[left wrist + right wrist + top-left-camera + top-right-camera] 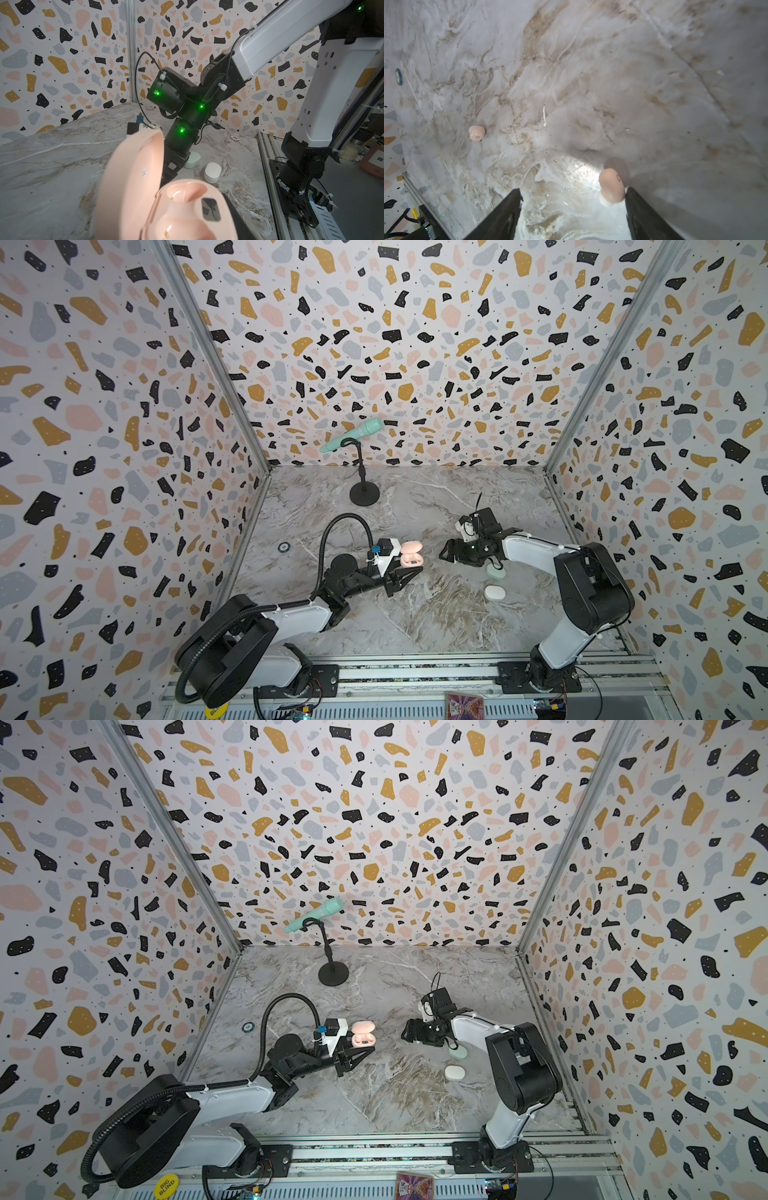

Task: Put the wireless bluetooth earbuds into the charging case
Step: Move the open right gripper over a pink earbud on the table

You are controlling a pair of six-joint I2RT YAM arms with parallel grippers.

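Note:
My left gripper (409, 569) is shut on a pale pink charging case (182, 209) and holds it off the marble table with its lid (133, 178) swung open. Both sockets show empty in the left wrist view. The same case (411, 554) appears in both top views, near the middle. My right gripper (573, 194) hangs open low over the table, right of the case. One pink earbud (611, 187) lies between its fingers, against one fingertip (630, 194). A second pink earbud (477, 133) lies apart on the marble.
A closed mint case (496, 572) and a closed white case (494, 592) lie under the right arm. A mint microphone (353, 434) on a black stand (365, 493) is at the back. A small ring (284, 547) lies at the left. Patterned walls enclose three sides.

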